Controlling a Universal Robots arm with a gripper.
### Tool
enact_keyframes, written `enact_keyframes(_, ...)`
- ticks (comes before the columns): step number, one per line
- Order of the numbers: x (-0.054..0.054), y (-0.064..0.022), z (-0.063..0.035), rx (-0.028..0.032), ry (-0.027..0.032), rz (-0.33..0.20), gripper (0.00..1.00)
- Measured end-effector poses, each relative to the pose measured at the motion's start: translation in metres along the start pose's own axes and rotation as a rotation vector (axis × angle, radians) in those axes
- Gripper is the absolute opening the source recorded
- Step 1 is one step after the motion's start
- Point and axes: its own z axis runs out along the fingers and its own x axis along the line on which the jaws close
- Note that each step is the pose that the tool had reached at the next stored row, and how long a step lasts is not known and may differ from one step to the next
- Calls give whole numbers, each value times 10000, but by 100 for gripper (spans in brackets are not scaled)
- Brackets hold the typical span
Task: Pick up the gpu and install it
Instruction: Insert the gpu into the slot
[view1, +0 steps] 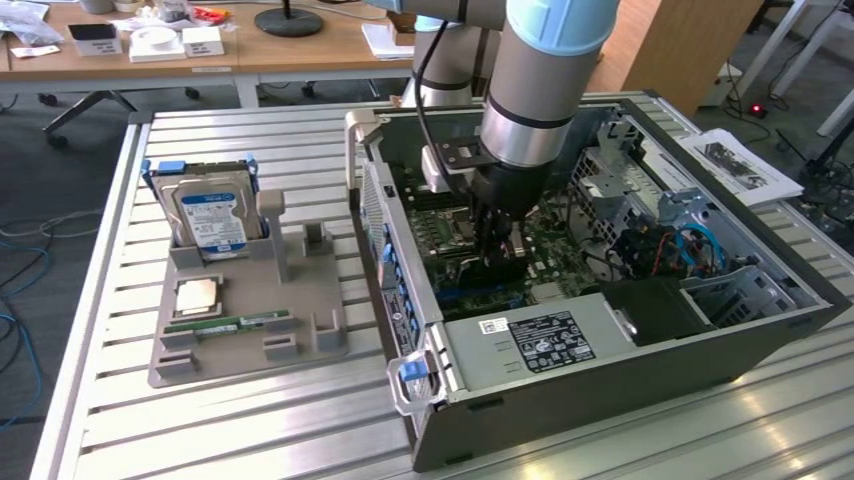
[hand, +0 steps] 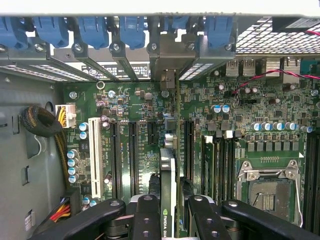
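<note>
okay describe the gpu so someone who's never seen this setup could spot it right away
Look inside the open computer case, down at the green motherboard. The gripper holds the gpu on edge between its black fingers, above the long slots. Unlike the hard drive and RAM stick on the grey holder outside, it is a thin green-edged card.

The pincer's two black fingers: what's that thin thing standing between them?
The gpu, edge-on between the pincer fingers, over the motherboard, in the wrist view.

Slatted metal table (view1: 267, 430), wooden desk (view1: 267, 50) behind, grey floor (view1: 54, 190) with loose cables (view1: 20, 260).
</note>
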Motion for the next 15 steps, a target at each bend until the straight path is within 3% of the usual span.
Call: enact_keyframes(15,1,5,7,1,-5,2,26)
